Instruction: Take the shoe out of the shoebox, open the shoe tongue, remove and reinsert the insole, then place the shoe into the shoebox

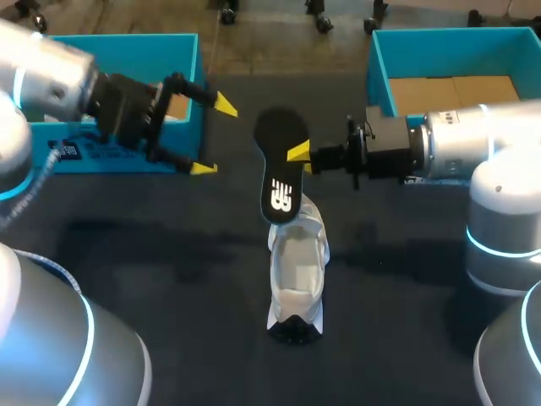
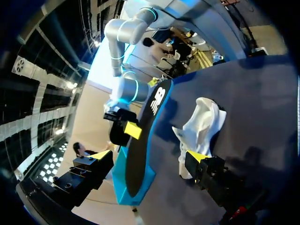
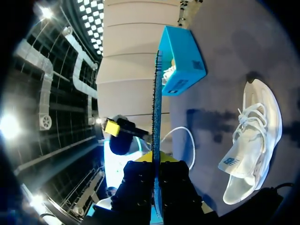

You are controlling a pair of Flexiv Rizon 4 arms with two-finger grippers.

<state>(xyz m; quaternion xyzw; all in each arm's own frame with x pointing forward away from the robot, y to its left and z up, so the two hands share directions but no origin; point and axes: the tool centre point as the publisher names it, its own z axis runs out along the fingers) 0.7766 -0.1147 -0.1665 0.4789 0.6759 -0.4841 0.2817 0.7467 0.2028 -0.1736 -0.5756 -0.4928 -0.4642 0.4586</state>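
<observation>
Nearest us, the white shoe lies mid-table with its mouth facing up, which we judge leaves it ready to receive the insole; just beyond, our right gripper is clenched on the black insole, pinching its edge so it hangs over the shoe's far end, touching or not we cannot tell; our left gripper hovers released beside it, fingers spread, probably to help guide it; the left shoebox and right shoebox stand at the far corners.
</observation>
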